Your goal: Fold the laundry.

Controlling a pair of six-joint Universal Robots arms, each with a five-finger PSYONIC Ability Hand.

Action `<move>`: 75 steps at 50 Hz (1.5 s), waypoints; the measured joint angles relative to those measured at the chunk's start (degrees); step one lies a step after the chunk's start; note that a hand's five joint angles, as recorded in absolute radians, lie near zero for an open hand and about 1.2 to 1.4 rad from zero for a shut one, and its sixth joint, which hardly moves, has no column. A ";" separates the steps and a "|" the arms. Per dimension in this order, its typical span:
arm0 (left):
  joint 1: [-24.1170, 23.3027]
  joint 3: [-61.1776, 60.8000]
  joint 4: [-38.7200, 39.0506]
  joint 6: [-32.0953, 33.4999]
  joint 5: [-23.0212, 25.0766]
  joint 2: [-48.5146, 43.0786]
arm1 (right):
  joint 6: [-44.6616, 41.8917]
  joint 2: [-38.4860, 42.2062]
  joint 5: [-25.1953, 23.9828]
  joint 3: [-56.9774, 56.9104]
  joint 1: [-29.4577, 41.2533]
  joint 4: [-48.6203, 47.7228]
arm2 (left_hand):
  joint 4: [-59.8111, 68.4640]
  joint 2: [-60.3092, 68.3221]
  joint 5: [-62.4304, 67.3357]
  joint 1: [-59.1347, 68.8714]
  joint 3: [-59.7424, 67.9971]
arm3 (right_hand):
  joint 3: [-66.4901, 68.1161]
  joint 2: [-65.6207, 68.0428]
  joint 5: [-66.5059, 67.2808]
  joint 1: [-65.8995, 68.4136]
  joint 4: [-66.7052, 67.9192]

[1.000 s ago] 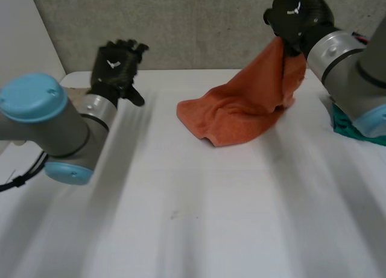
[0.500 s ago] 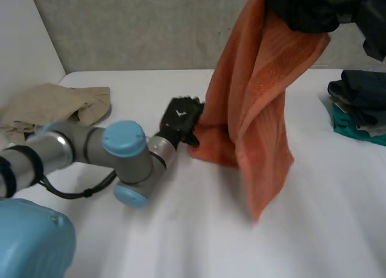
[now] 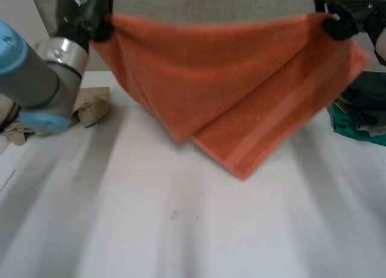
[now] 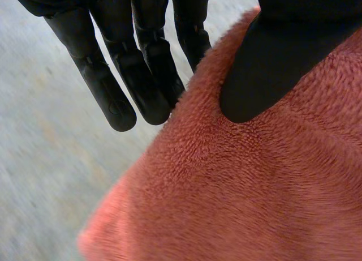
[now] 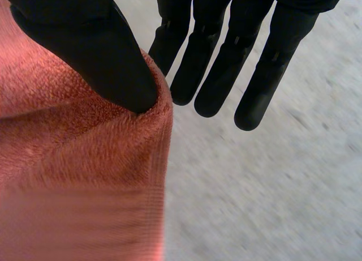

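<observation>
The orange towel [image 3: 241, 79] is held up in the air between the two hands, and it is stretched wide above the far part of the white table [image 3: 181, 230]. The left hand [image 3: 84, 9] has one upper corner and the right hand [image 3: 350, 6] has the other upper corner, so the top edge runs almost straight from one hand to the other. Below this edge the towel hangs in two layers that cross each other. Each layer ends in a point, and the point nearer to the right hand hangs lower. I cannot tell if these points touch the table.

In the left wrist view the thumb [image 4: 271, 63] presses on the fluffy side of the towel near its edge. The fingers [image 4: 113, 85] are straight and go down beside and behind this edge, so the hand pinches the cloth. In the right wrist view it is the same: the thumb [image 5: 96, 51] sits on the corner of the towel, and the straight fingers [image 5: 209, 74] are just behind the corner, so this hand also pinches it.

A beige cloth [image 3: 90, 106] lies crumpled on the table under the left arm [image 3: 36, 79]. On the right side of the table there is a pile of folded clothes [image 3: 356, 118], dark on top and teal below. A grey wall [image 3: 211, 3] is behind the towel.
</observation>
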 measured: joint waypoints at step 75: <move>9.56 -43.75 -5.09 11.62 3.03 4.12 | -12.28 16.39 11.55 22.80 2.56 -2.88 | -1.38 -1.33 0.77 -0.85 -1.25 | 0.04 0.55 1.90 0.00 0.02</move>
